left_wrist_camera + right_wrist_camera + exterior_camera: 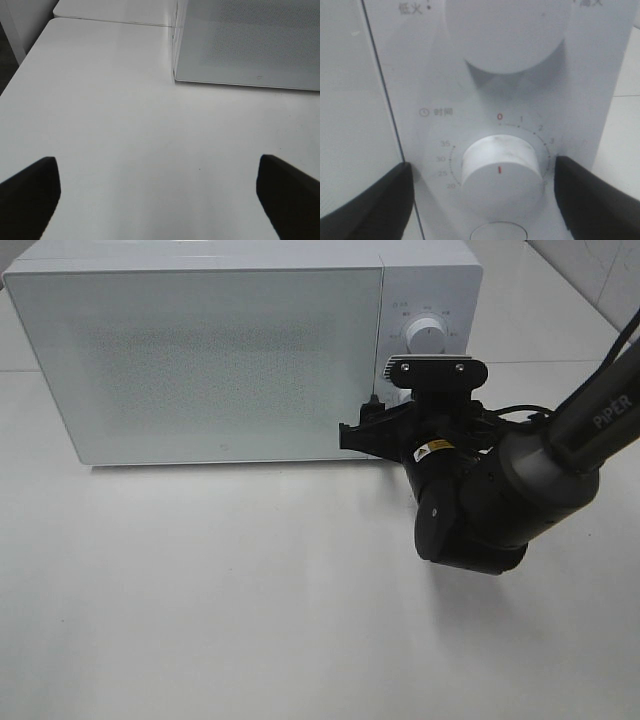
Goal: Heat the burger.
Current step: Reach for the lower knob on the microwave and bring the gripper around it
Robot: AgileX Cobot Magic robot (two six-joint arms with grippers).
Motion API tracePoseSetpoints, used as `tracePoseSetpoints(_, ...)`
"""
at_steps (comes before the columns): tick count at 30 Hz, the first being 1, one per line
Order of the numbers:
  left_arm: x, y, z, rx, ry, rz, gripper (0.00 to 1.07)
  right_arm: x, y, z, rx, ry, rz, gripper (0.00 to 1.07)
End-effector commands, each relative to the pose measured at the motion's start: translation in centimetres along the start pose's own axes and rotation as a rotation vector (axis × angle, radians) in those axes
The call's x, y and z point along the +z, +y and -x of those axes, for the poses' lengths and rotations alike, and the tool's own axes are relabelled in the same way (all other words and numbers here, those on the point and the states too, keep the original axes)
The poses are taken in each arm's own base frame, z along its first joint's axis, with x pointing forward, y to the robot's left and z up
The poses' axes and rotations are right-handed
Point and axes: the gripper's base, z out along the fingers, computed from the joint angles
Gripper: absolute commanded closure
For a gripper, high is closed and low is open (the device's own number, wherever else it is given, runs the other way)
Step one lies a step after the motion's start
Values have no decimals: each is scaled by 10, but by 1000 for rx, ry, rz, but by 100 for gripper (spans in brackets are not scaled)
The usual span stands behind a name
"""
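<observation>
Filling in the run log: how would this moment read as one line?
right gripper: open, astride timer knob | left gripper: open, over table | microwave door: shut | burger: unseen

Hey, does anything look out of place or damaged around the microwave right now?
Nothing stands out. The microwave stands level with its door shut, and the open right gripper straddles its timer knob, which points at zero.

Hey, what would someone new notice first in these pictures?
The big white microwave stands at the back of the table with its door shut. The black right arm reaches to its control panel, where the right gripper stands open on either side of the lower timer knob. The left gripper hangs wide open over the table.
</observation>
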Motion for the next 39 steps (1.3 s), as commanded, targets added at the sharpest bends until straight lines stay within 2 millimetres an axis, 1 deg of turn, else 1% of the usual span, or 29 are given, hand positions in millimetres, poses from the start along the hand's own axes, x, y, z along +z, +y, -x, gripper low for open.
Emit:
tracePoseSetpoints(1,-2,-1,-1,-3,-17,-5,7,4,1,7,12,-48,-12,37)
tracePoseSetpoints(3,-2,-1,-1,-3,-17,-5,7,4,1,7,9,-51,-13,38)
tracePoseSetpoints(4,-2,-1,-1,-3,-17,-5,7,4,0,9,3,-68,-18,40)
tracePoseSetpoints(8,-2,-1,-1,-3,-17,-5,7,3,0,11,-4,-96,-27,42)
tracePoseSetpoints(16,-2,-1,-1,-3,-17,-5,7,2,0,16,-20,-129,-34,42)
tracePoseSetpoints(22,-2,-1,-1,-3,-17,-5,7,1,-1,26,-31,-163,-41,42)
tracePoseSetpoints(26,-2,-1,-1,-3,-17,-5,7,1,-1,25,-28,-159,-39,42)
tracePoseSetpoints(29,-2,-1,-1,-3,-17,-5,7,1,-1,25,-28,-161,-40,45)
tracePoseSetpoints(30,-2,-1,-1,-3,-17,-5,7,1,-1,25,-22,-160,-39,50)
tracePoseSetpoints(31,-2,-1,-1,-3,-17,-5,7,1,-1,25,-22,-160,-39,50)
tracePoseSetpoints(32,-2,-1,-1,-3,-17,-5,7,1,-1,25,-21,-153,-38,57)
tracePoseSetpoints(33,-2,-1,-1,-3,-17,-5,7,1,-1,25,-21,-153,-38,57)
tracePoseSetpoints(34,-2,-1,-1,-3,-17,-5,7,1,-1,24,-21,-150,-37,62)
tracePoseSetpoints(35,-2,-1,-1,-3,-17,-5,7,1,-1,24,-21,-147,-35,73)
tracePoseSetpoints(36,-2,-1,-1,-3,-17,-5,7,1,-1,24,-21,-147,-35,73)
tracePoseSetpoints(37,-2,-1,-1,-3,-17,-5,7,1,-1,24,-22,-147,-34,85)
tracePoseSetpoints(38,-2,-1,-1,-3,-17,-5,7,1,-1,24,-22,-147,-34,85)
tracePoseSetpoints(39,-2,-1,-1,-3,-17,-5,7,1,0,24,-23,-149,-30,98)
